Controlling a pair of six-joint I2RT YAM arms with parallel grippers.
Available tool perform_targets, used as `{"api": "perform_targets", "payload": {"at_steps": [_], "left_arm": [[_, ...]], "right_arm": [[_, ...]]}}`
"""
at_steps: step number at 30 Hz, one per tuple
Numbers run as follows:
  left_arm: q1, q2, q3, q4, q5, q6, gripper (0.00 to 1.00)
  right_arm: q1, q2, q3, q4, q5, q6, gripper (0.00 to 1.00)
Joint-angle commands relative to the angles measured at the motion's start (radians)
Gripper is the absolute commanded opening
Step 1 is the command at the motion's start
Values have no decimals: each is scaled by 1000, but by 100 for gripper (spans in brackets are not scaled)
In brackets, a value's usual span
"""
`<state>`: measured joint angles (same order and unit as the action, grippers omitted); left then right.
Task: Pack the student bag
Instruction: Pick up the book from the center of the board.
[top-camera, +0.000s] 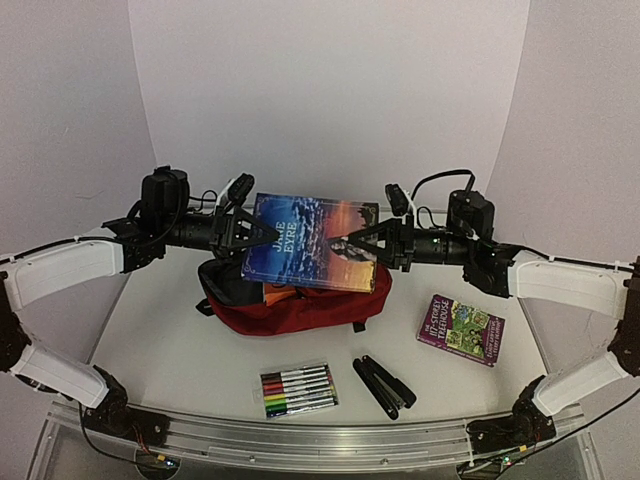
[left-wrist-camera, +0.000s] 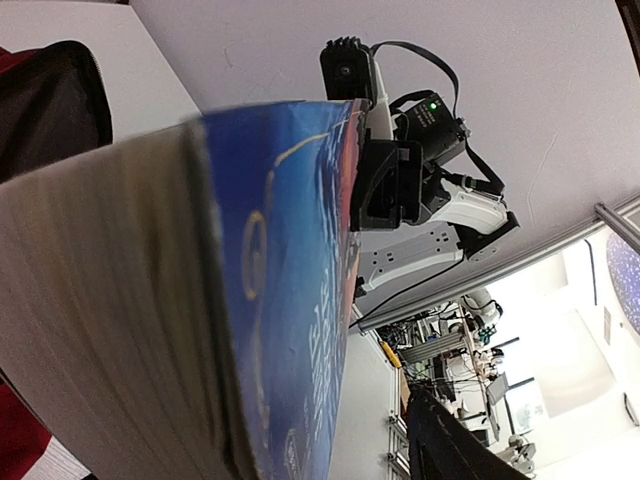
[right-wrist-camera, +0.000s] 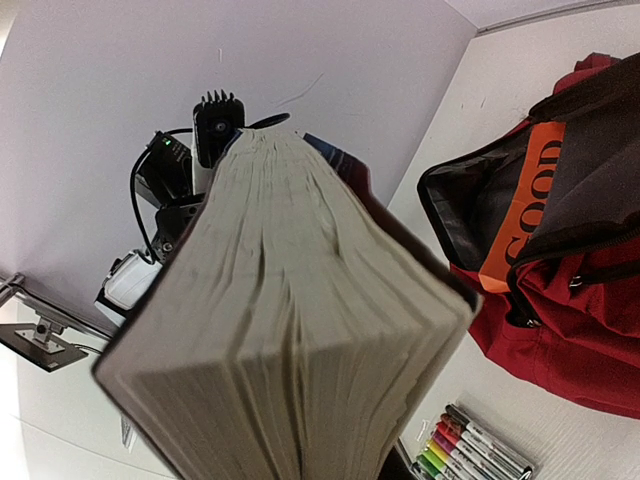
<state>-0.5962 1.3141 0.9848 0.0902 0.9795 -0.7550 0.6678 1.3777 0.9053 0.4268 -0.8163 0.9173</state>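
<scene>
Both arms reach inward, forearms level, grippers facing. The right gripper (top-camera: 369, 245) clamps one end of a book (top-camera: 300, 235); the left gripper (top-camera: 245, 232) meets the other end, grip unclear.

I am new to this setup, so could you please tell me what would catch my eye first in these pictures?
The Jane Eyre book hangs in the air at the middle of the top view, the right gripper clamped on its right end and the left gripper at its left end. Directly beneath it lies the dark red student bag, its mouth open.
</scene>
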Motion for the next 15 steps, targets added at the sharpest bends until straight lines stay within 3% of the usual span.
{"api": "perform_targets", "payload": {"at_steps": [1, 4, 8, 15], "left_arm": [[-5, -27, 40, 83, 45, 19, 51], [-5, -27, 39, 49, 18, 32, 29], [-3, -35, 34, 12, -29, 47, 4], [101, -91, -6, -2, -116, -7, 0]], "right_arm": [[3, -14, 87, 139, -22, -9, 0], [3, -3, 91, 125, -8, -23, 1], [3, -17, 119, -7, 70, -124, 12], [3, -59, 163, -298, 281, -299, 62]]}}
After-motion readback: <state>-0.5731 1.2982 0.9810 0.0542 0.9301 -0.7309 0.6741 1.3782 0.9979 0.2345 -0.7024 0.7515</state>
